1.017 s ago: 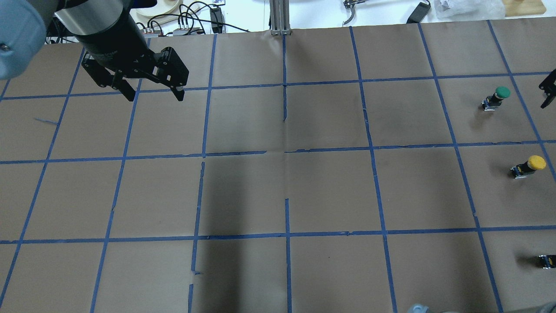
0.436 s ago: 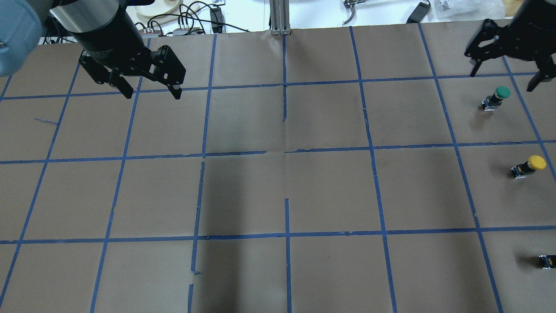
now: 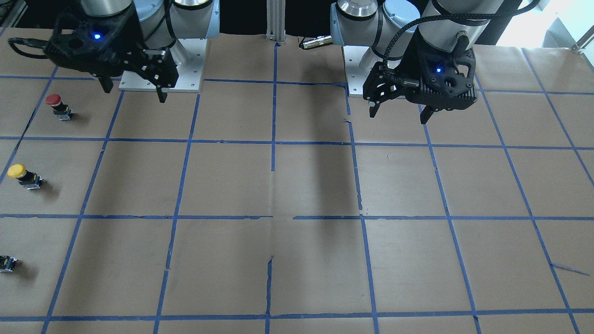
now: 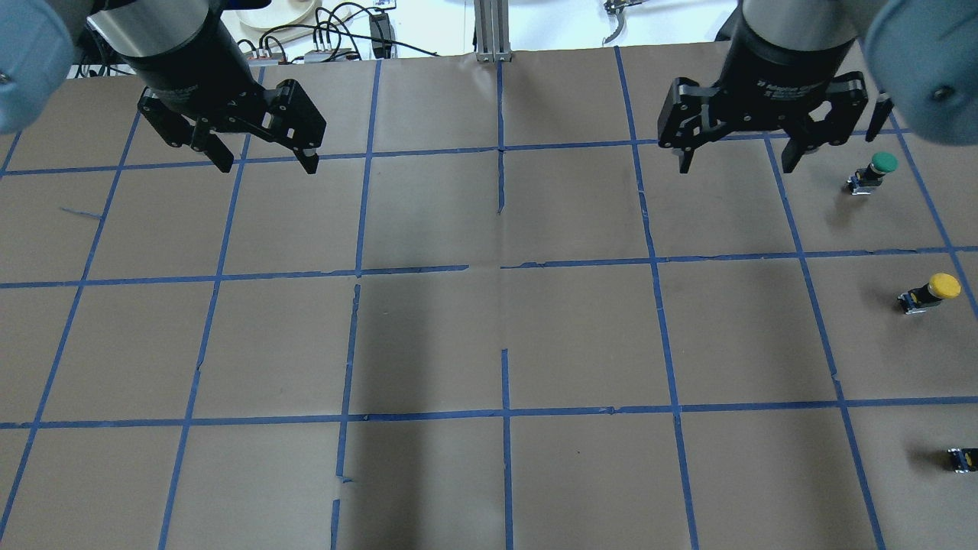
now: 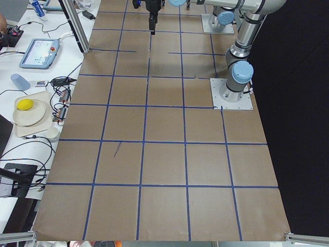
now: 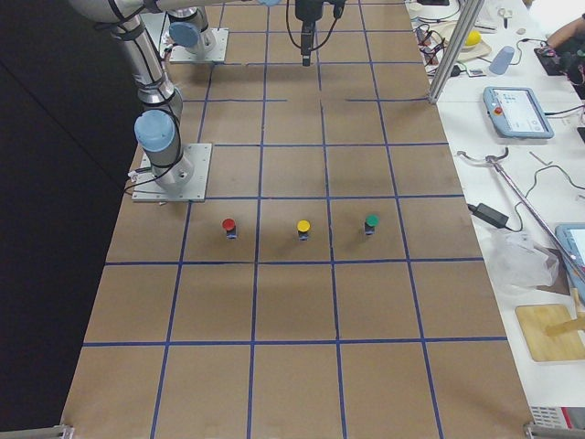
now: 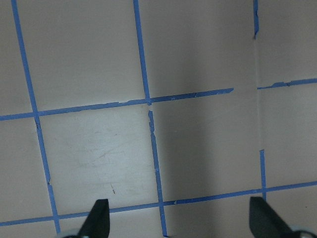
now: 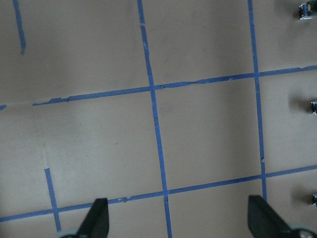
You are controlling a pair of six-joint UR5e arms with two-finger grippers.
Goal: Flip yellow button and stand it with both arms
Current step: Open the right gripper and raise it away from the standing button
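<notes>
The yellow button [image 4: 928,292] stands cap up on the brown paper at the far right of the overhead view. It also shows in the front view [image 3: 25,175] and the right side view [image 6: 303,227]. My right gripper [image 4: 735,166] is open and empty. It hangs above the table, well left of the button and about as far out, and shows in the front view [image 3: 134,93]. My left gripper [image 4: 267,166] is open and empty over the far left of the table, also in the front view [image 3: 398,116]. Both wrist views show spread fingertips over bare paper.
A green-capped button [image 4: 875,172] stands beyond the yellow one and a red-capped button [image 3: 59,105] nearer the robot's base. A tiny dark block [image 4: 961,458] shows at the frame edge. Blue tape lines [image 4: 504,275] grid the paper. Cables and clutter [image 4: 328,38] lie past the far edge.
My right arm has swung in from the right edge and its open gripper now hangs left of the green button. My left gripper has barely shifted. The buttons have not moved.
</notes>
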